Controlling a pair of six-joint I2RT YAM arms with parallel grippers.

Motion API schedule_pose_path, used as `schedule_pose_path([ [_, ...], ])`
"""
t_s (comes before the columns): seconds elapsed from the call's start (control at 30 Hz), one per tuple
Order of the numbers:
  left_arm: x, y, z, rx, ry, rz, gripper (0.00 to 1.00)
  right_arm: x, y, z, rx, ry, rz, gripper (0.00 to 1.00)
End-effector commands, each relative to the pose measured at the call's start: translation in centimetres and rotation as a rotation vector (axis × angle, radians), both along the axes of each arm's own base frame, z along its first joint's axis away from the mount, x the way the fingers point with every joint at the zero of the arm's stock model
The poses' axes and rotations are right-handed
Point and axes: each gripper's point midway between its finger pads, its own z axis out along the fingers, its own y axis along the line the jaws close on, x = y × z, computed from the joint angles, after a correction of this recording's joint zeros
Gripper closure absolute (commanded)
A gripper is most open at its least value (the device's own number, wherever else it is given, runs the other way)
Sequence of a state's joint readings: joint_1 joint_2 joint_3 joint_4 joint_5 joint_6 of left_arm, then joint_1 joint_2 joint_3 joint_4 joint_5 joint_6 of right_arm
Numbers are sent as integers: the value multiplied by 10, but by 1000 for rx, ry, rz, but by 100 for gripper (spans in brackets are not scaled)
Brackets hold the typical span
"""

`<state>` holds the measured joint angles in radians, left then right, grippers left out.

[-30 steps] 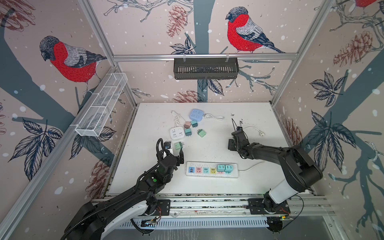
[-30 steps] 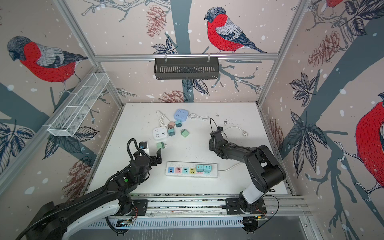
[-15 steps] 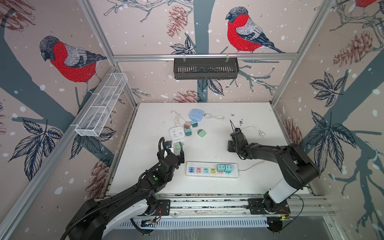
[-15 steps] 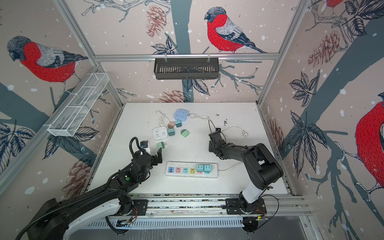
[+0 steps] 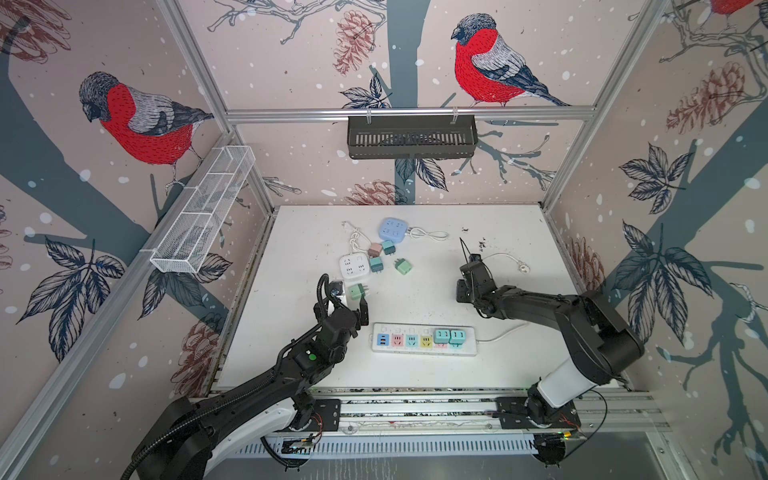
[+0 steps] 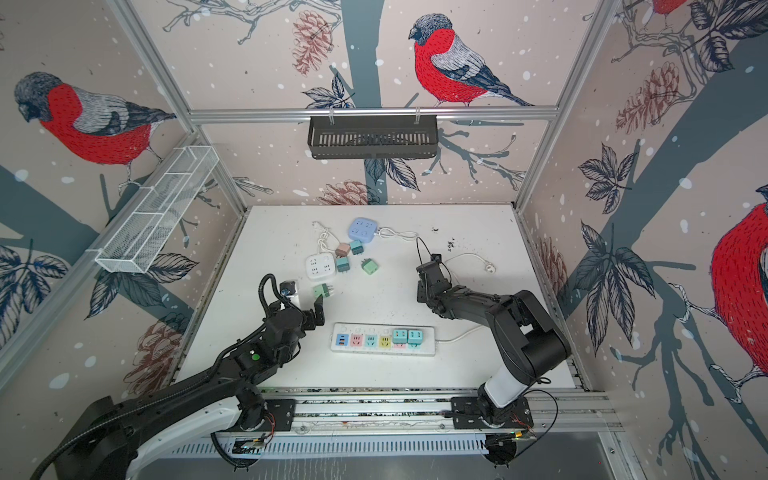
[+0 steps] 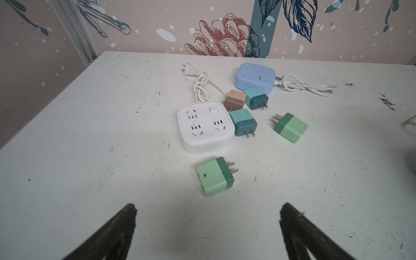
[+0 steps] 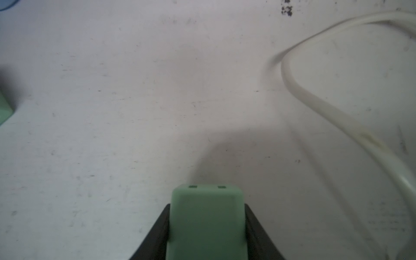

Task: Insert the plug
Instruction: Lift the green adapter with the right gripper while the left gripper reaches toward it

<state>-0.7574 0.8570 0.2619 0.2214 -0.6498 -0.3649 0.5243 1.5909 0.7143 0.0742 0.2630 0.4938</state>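
In the right wrist view my right gripper (image 8: 207, 207) is shut on a light green plug (image 8: 207, 222), one finger on each side, low over the white table. In both top views that gripper (image 5: 463, 290) sits right of centre, and the held plug is hidden there. The white power strip (image 5: 424, 341) lies near the front with two teal plugs (image 5: 449, 336) seated in it. My left gripper (image 7: 208, 209) is open, just short of another green plug (image 7: 213, 177) lying on its side, prongs out. In a top view the left gripper (image 6: 305, 308) stands left of the strip (image 6: 382, 340).
A white square socket (image 7: 206, 128), a blue socket (image 7: 254, 77) with its cord, two teal plugs (image 7: 244, 122), a pink one (image 7: 235, 100) and a green one (image 7: 291, 127) cluster at the back centre. A white cable (image 8: 337, 108) curves beside my right gripper. The walls carry a wire basket (image 5: 203, 212) and a black rack (image 5: 411, 137).
My right gripper's jaws have closed onto the green plug and the wrist has edged slightly left. The left gripper has stayed in place, still open.
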Motion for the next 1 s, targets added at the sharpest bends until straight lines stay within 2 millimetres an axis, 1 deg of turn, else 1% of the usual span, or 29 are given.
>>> schedule_pose_path([
  [0.0, 1, 2, 4, -12, -8, 18, 1, 3, 5, 25, -11, -57, 7, 63],
  [0.1, 1, 2, 4, -10, -8, 19, 1, 3, 11, 47, -17, -109, 26, 64],
  [0.27, 2, -2, 7, -8, -14, -6, 1, -5, 26, 81, 7, -219, 90, 68],
  [0.37, 1, -8, 16, -16, -26, -40, 2, -14, 34, 104, 20, -301, 143, 69],
  [0.4, 1, -8, 21, -21, -35, -44, 2, -17, 37, 113, 24, -339, 161, 69],
  [0.43, 2, -8, 27, -32, -48, -40, 2, -20, 40, 117, 17, -367, 181, 69],
  [0.47, 2, -8, 34, -52, -60, -36, 2, -24, 42, 132, 30, -420, 197, 69],
  [0.5, 2, -11, 41, -77, -72, -49, 2, -27, 46, 140, 30, -460, 215, 70],
  [0.6, -5, -31, 72, -163, -110, -172, 2, -41, 59, 162, 30, -563, 267, 72],
  [0.7, -18, -52, 103, -243, -135, -322, 2, -56, 71, 183, 35, -661, 322, 75],
  [0.77, -29, -63, 122, -280, -176, -420, 3, -66, 79, 193, 36, -713, 375, 75],
  [0.83, -39, -73, 135, -311, -216, -511, 5, -79, 88, 201, 33, -773, 433, 76],
  [0.97, -54, -91, 151, -337, -234, -646, 10, -105, 102, 210, 5, -888, 544, 77],
])
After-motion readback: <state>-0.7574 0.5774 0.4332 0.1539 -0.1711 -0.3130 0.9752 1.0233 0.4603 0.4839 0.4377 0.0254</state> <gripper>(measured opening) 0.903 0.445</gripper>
